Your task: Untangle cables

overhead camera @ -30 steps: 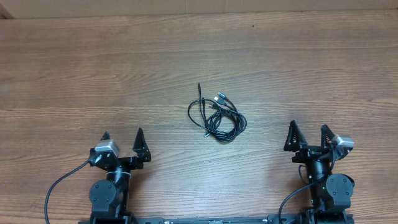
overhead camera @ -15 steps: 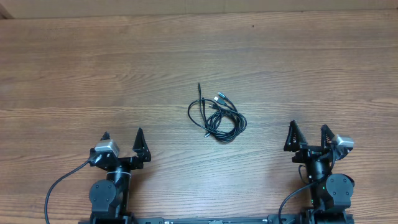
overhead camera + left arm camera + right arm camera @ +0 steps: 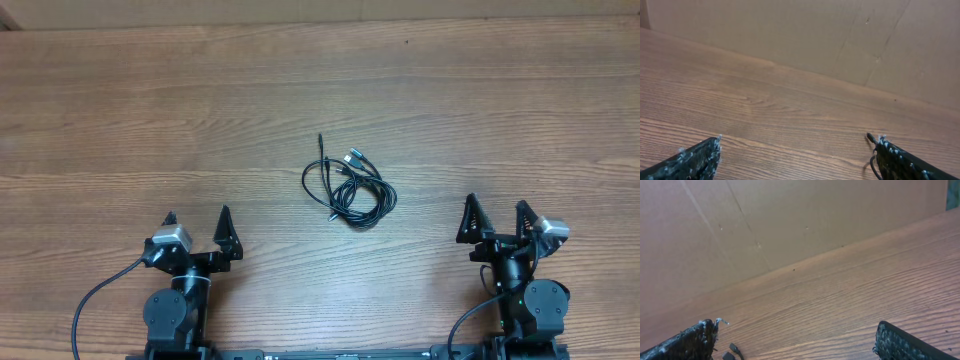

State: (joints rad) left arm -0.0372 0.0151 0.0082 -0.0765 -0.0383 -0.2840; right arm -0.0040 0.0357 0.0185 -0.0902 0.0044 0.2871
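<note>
The cables [image 3: 350,188] lie as one tangled bundle of thin black loops with silver-tipped plugs in the middle of the wooden table [image 3: 320,90]. My left gripper [image 3: 197,222] rests open near the front left, well apart from the bundle. At the front right my right gripper [image 3: 492,212] is open too, with nothing between its fingers. In the left wrist view my left gripper [image 3: 797,143] shows a cable end [image 3: 871,139] beside its right finger. The right wrist view has my right gripper [image 3: 796,329] with plug ends [image 3: 733,351] near its left finger.
A cardboard wall [image 3: 840,35] stands along the table's far edge. Thin black wires [image 3: 95,300] run from the grippers back to the front edge.
</note>
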